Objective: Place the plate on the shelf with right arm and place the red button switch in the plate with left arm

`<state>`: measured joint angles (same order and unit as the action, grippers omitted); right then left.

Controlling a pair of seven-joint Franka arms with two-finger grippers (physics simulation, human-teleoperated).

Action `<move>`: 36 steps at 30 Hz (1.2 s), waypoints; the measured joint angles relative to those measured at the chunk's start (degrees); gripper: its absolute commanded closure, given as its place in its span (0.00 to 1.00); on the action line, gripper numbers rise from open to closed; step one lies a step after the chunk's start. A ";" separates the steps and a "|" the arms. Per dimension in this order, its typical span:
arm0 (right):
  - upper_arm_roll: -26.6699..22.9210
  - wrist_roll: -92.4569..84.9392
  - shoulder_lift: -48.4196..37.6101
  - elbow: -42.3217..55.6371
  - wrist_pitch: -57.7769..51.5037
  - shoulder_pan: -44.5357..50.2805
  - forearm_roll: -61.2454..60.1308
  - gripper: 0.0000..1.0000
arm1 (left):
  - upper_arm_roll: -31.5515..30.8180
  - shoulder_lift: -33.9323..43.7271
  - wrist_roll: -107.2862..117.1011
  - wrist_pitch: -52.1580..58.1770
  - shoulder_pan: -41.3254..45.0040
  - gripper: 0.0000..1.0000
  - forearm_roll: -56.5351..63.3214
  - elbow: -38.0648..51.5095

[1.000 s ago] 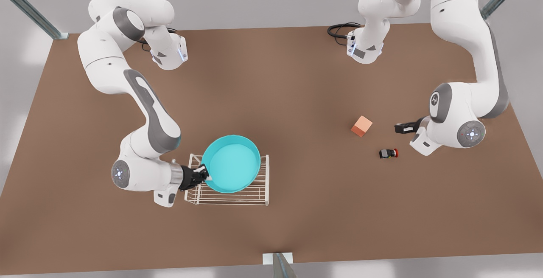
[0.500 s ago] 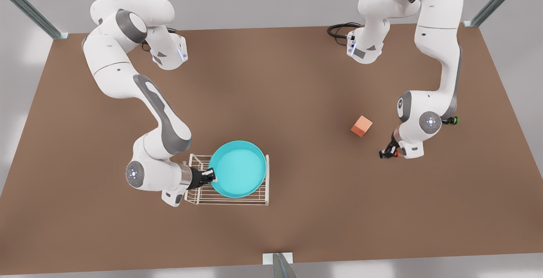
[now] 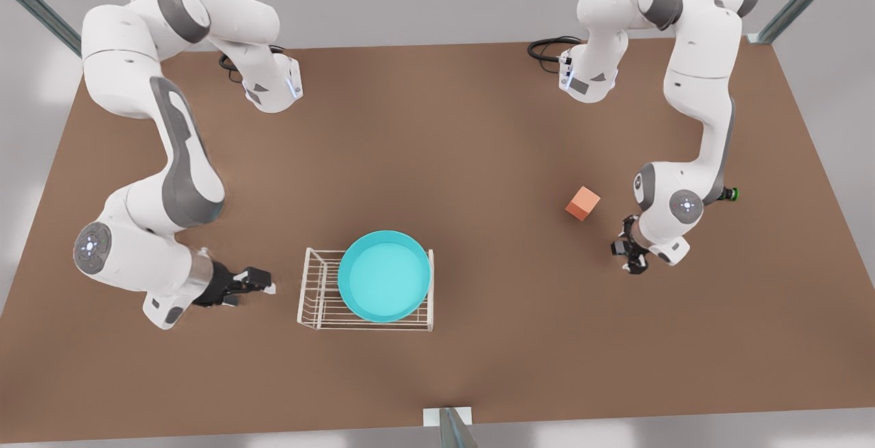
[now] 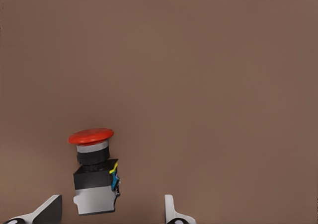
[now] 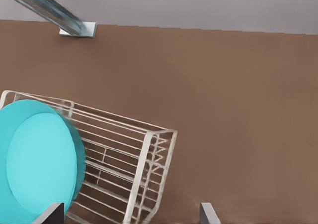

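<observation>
The turquoise plate (image 3: 385, 275) lies flat on the white wire shelf (image 3: 316, 297), over the end toward the front view's right. My right gripper (image 3: 265, 285) is open and empty, a little way off the shelf on the front view's left. Its wrist view shows the plate (image 5: 39, 164) on the shelf (image 5: 149, 159), ahead of the open gripper (image 5: 129, 215). The red button switch (image 4: 94, 174) lies on the table between the spread fingers (image 4: 48, 210) of my left gripper (image 4: 110, 213), which do not touch it. My left gripper (image 3: 632, 256) hangs low at the front view's right.
An orange-pink cube (image 3: 582, 202) sits just up-left of the left gripper. A green-capped switch (image 3: 730, 194) peeks out behind the left arm's wrist. A black cable (image 3: 547, 48) loops at the far edge by that arm's base. Brown table (image 3: 478, 338) spreads between shelf and cube.
My right gripper let go of the plate and drew back toward the front view's left; the plate settled flat on the shelf. My left gripper swung down over the red button switch.
</observation>
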<state>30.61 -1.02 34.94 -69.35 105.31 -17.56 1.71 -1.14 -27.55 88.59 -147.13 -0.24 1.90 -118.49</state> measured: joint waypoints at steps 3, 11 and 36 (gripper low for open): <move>-1.40 -1.38 -4.23 2.35 -7.36 -3.38 8.66 0.00 | 0.00 0.01 1.58 0.28 -0.22 0.00 0.12 -0.12; -16.93 -4.78 -27.84 -5.48 -27.17 9.43 9.13 0.00 | 0.00 -1.21 3.45 2.32 -0.29 0.00 0.74 -0.04; -19.46 -9.33 -28.49 -7.32 -33.82 9.05 6.35 0.00 | -0.08 -0.02 6.39 4.14 1.64 0.61 0.57 2.17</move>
<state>11.15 -10.35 6.45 -76.67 71.49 -8.51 8.06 -1.22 -27.57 94.98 -143.00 1.40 2.47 -116.33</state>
